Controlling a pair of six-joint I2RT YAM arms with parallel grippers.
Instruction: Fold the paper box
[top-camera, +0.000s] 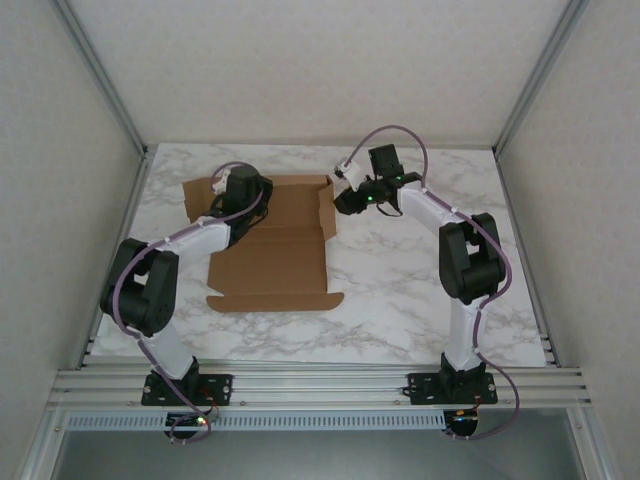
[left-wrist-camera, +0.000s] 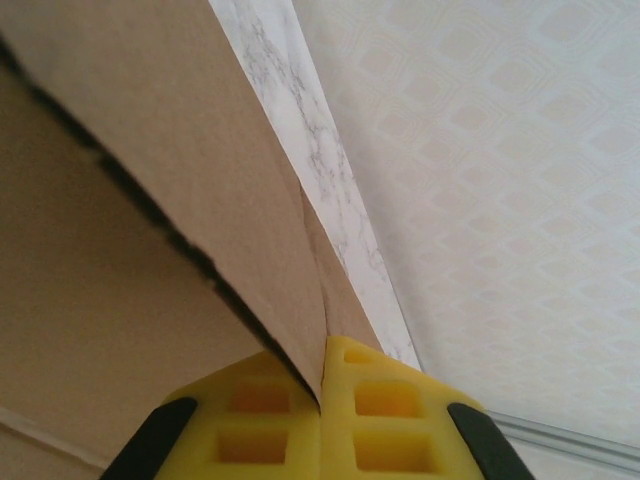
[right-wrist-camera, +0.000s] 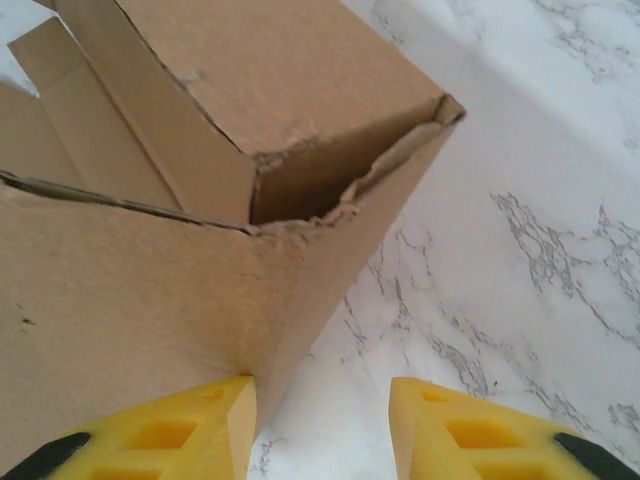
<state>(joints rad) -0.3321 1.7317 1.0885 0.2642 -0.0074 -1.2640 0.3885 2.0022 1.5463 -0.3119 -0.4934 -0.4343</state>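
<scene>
On table (top-camera: 400, 300), paper box (top-camera: 280, 260) lengthwise near-to-far; left fingers (left-wrist-camera: 250, 425) clamped on it, right fingers (right-wrist-camera: 470, 430) apart.

We're getting soft, even light from overhead, bright right across the enclosure. From the top camera the marble table (top-camera: 400, 300) shows no glare, and the paper box (top-camera: 280, 265) throws only a faint shadow beside its raised flap. At the left wrist, the cardboard close to the lens goes blurry and its shaded face turns darker, while the yellow fingers (left-wrist-camera: 390, 420) stay bright. At the right wrist we see crisp torn edges, a dim pocket inside the folded corner, and sharp marble veins.
</scene>
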